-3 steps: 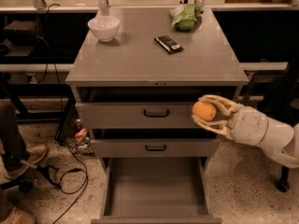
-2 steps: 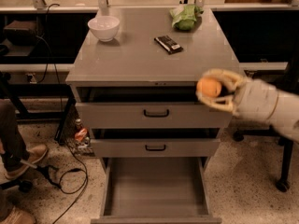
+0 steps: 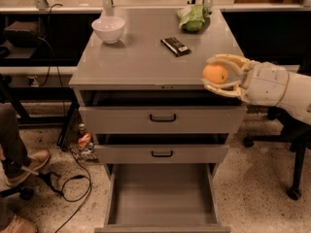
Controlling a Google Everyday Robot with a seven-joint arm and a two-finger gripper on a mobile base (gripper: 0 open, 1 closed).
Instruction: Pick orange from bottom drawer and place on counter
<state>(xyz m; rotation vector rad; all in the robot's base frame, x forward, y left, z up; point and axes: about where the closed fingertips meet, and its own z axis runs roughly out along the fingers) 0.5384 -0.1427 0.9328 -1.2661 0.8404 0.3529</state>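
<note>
The orange [image 3: 215, 74] is held between the cream-coloured fingers [image 3: 224, 59] of my gripper [image 3: 212, 74], which is shut on it. The gripper comes in from the right and holds the fruit over the front right corner of the counter [image 3: 141, 57], about a hand's width above its surface. The bottom drawer [image 3: 161, 193] is pulled out below, a wide grey tray with a bare floor.
On the counter stand a white bowl [image 3: 108, 29] at the back left, a green bag [image 3: 193, 17] at the back right and a dark flat packet [image 3: 175, 46] in the middle right. The two upper drawers [image 3: 162, 119] with black handles are slightly open. A person's foot [image 3: 24, 166] and cables lie on the floor at left.
My gripper has lifted the orange from in front of the top drawer up above the level of the counter's front right corner.
</note>
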